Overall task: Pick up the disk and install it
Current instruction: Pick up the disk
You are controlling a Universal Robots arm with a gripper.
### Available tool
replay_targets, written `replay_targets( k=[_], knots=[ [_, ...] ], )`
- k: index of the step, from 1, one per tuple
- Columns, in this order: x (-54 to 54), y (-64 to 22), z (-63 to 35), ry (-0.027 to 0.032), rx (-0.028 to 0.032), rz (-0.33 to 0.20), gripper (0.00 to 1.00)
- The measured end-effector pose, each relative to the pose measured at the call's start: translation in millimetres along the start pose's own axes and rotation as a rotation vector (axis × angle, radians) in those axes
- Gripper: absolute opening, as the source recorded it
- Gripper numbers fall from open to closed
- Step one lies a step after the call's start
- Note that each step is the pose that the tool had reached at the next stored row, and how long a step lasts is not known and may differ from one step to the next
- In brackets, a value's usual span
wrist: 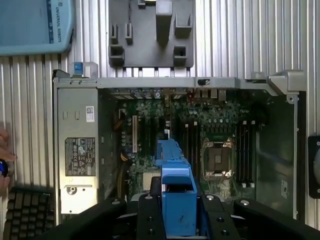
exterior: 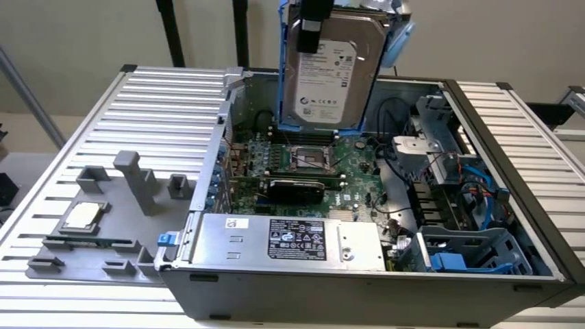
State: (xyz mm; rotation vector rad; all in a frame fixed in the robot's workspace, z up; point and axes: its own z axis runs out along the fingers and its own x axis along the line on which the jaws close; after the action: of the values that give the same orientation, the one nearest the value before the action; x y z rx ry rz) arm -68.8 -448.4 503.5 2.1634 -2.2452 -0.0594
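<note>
A ribbed metal surface (exterior: 164,96) carries the work, with a pale wall behind it. Nearest in the exterior view is the wall of the open computer case (exterior: 366,295). Just inside it lies the large silver box (exterior: 283,240) with a black label. Toward the exterior view's right sits a grey and blue plastic bay (exterior: 475,250). Going by its matching blue plastic, this is probably where the drive seats. Outside the case, on the exterior view's left, a grey holder tray (exterior: 101,226) bears a small square chip (exterior: 81,216). Further in is the green circuit board (exterior: 352,181) with its bare processor socket (exterior: 309,159), and loose cables (exterior: 475,185) run beside the bay. Over the far part of the case the disk (exterior: 331,68) hangs clear of everything, upright and a little tilted, its white label facing the exterior camera. The black fingers (wrist: 149,215) are clamped on it, with a blue rail (wrist: 177,200) between them in the wrist view. The step in hand appears to be carrying the disk above the open case. Doing it well probably means a firm, even squeeze on the rails so the disk cannot swing. It should also ride high over the socket and away from the cables and the case rim, with its long edges square to the case.
</note>
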Motion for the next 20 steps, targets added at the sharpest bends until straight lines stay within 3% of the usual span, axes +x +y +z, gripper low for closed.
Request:
replay_targets(
  k=[12,20],
  knots=[
    [19.7,-51.1,-2.5,0.0001,-0.0001,0.0,0.0],
    [38.0,-76.3,-3.7,-0.0001,0.0,0.0,0.0]
  ],
)
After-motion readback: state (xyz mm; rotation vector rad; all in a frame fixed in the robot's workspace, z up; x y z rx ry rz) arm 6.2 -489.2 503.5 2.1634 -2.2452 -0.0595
